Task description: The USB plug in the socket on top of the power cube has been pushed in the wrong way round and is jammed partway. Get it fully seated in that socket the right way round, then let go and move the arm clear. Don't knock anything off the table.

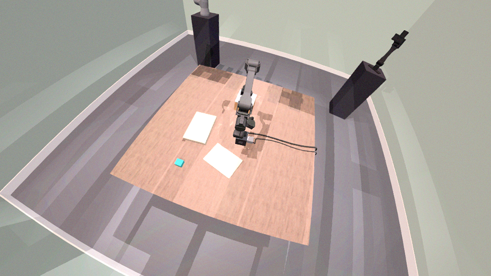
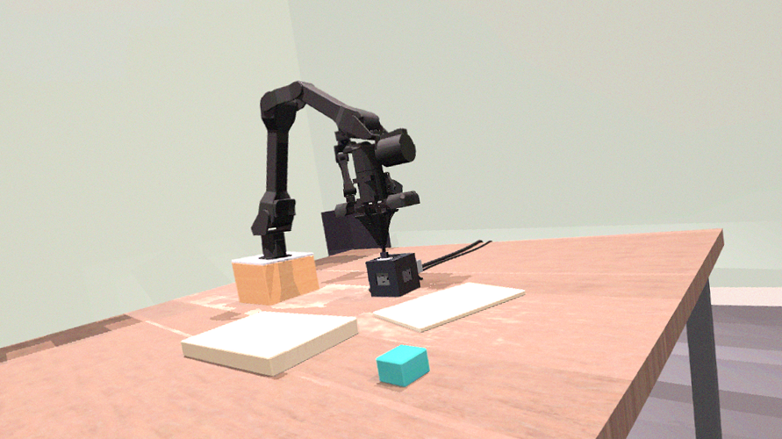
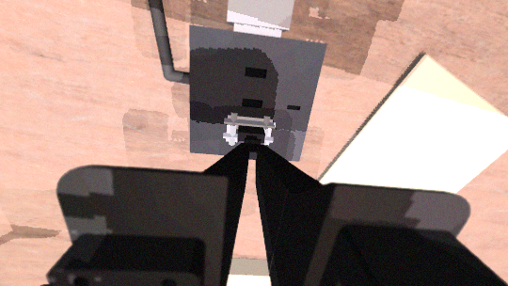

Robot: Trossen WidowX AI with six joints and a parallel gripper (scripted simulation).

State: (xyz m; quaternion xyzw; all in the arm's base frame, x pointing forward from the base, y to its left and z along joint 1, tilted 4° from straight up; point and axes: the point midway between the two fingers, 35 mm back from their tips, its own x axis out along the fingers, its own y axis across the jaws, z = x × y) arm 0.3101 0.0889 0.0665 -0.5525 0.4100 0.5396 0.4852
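Note:
The power cube (image 1: 241, 141) (image 2: 393, 276) (image 3: 293, 77) is a dark box standing on the table, with slots on its top. The light metal rim of the socket (image 3: 249, 121) shows on its top near one edge. My gripper (image 2: 384, 251) (image 3: 251, 151) points straight down over the cube. Its fingertips are shut on the small black USB plug (image 3: 251, 136), right at the socket. The tips hide much of the plug, and its depth and which way round it sits cannot be told. In the top view the arm hides the plug.
A light grey plug (image 1: 250, 139) (image 3: 261, 13) is at the cube's side. Dark cables (image 1: 283, 141) (image 2: 450, 258) run toward the table edge. A thick pale slab (image 1: 200, 127) (image 2: 269, 341), a thin pale board (image 1: 223, 160) (image 2: 449, 305) and a cyan block (image 1: 179, 162) (image 2: 403, 366) lie on the table.

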